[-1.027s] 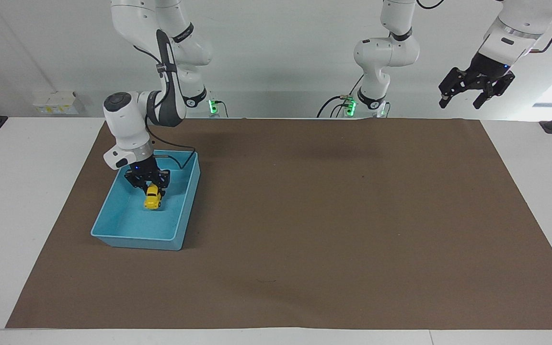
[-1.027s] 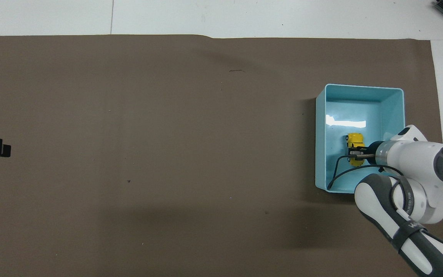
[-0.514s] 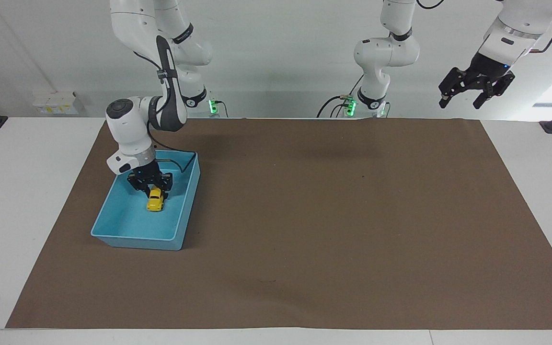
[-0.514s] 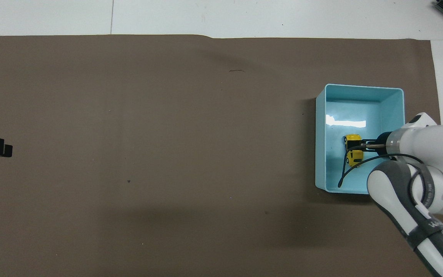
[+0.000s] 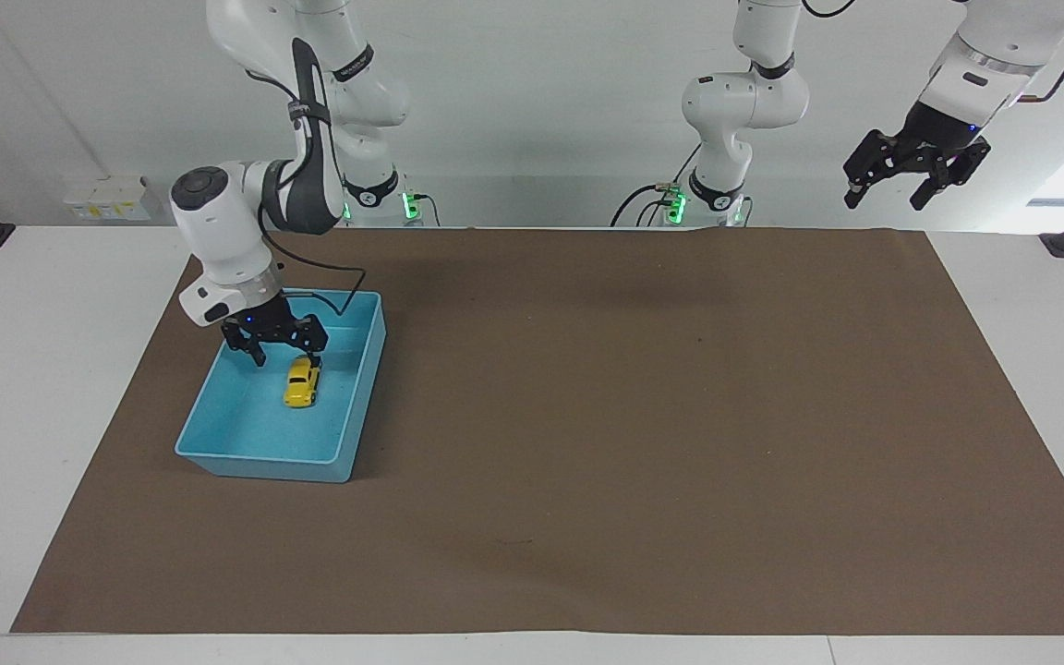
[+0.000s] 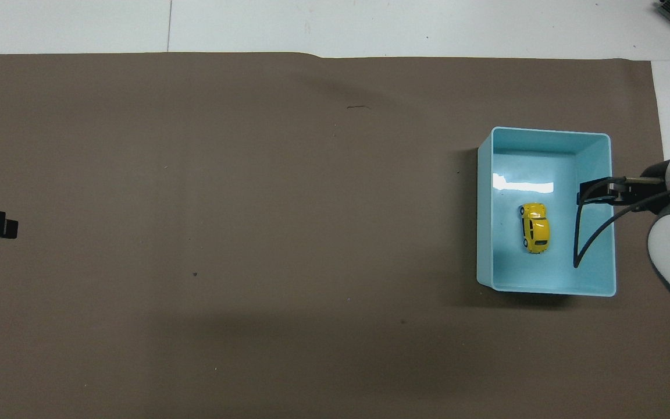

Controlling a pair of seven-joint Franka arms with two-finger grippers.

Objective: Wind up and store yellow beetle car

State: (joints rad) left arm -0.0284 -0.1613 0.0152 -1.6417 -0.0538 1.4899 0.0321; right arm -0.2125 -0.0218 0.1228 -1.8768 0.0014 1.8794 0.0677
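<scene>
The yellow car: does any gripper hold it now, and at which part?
Nothing is held. The yellow car lies free in the blue bin; both grippers are open.

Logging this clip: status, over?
Right gripper open over blue bin. Yellow beetle car lies in bin, released. Left gripper open, waiting aloft.

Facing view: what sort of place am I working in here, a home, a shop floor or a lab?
Most likely a robotics lab: two white arms mounted at a plain white table, a brown mat as the work surface, and only a blue bin holding a toy car.
</scene>
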